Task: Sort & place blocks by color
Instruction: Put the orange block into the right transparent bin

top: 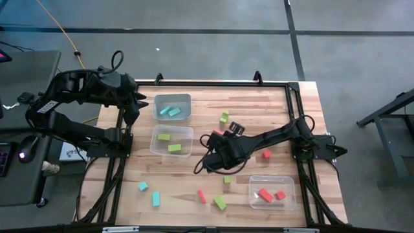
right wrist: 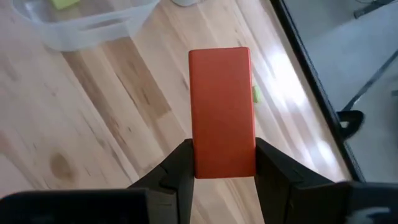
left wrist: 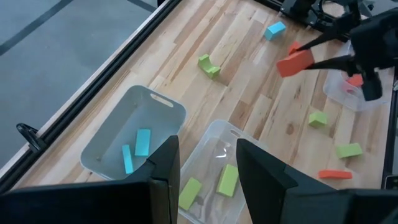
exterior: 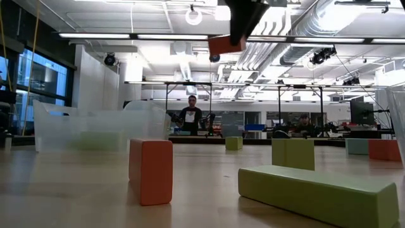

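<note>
My right gripper is shut on a red-orange bar, held above the table's middle and also seen in the left wrist view and the low view. My left gripper hangs open and empty over the far left, above two clear bins. One bin holds cyan blocks, the other green ones. A third bin at the near right holds red blocks. Loose blocks lie flat on the wood: green, red, cyan. My right gripper pinches the red-orange bar between its two fingers, on the two long sides at the bar's end nearest the wrist. The fingers lie along the bar, slanting downward. Most of the bar sticks out past the fingertips, lifted clear of the table.
More loose blocks lie near the front edge: green, green, red, cyan, cyan. A black frame borders the table. Beyond the table, a person stands in the room.
</note>
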You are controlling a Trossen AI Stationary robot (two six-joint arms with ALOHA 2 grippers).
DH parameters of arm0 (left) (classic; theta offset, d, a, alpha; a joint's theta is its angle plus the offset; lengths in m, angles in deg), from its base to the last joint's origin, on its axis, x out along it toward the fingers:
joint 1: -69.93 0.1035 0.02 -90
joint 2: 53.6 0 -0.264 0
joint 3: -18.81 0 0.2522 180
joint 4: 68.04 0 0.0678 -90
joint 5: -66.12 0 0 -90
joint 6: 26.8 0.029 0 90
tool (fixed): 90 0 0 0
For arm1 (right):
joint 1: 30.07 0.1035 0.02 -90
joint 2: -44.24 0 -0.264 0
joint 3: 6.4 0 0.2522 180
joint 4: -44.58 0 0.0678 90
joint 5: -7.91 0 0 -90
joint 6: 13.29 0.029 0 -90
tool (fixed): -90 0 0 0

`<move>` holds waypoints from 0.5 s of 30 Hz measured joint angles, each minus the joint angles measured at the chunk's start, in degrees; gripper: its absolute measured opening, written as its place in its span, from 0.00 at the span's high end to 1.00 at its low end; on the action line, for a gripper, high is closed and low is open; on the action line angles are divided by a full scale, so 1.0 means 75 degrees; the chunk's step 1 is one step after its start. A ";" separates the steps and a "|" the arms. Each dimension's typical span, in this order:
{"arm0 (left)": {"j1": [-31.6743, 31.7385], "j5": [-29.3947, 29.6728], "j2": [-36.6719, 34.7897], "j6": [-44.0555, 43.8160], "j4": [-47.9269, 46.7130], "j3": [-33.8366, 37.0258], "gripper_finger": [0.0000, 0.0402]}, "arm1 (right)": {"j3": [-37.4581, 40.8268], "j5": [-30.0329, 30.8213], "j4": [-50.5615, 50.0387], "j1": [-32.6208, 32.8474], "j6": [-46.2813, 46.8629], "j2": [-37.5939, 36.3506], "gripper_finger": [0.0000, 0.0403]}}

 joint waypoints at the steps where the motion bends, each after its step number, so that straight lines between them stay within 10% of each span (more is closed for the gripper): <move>1: -0.0001 0.0000 0.0000 -0.0002 0.0000 0.0000 0.72 | 0.0001 0.0008 -0.0071 0.0003 0.0006 -0.0032 0.73; 15: 0.0001 0.0003 0.0000 -0.0013 0.0005 0.0000 0.72 | 0.1809 0.0336 -0.0030 0.0047 -0.0273 -0.1827 0.73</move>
